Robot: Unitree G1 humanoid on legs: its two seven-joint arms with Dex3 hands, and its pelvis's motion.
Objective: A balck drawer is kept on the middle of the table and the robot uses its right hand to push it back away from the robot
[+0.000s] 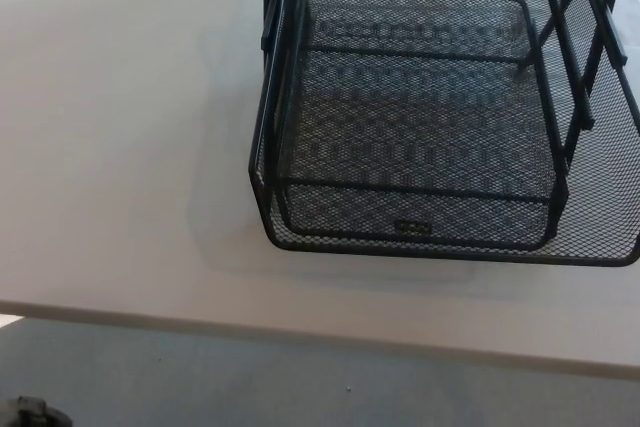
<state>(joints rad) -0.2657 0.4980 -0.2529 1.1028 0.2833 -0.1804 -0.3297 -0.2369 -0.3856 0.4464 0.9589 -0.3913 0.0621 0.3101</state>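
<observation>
The black mesh drawer [420, 127] sat on the pale table [120, 167], its front rim near the table's near edge and its right side running out of the picture. Bare tabletop lay open to its left. Only a bit of the left robot hand showed in view.
</observation>
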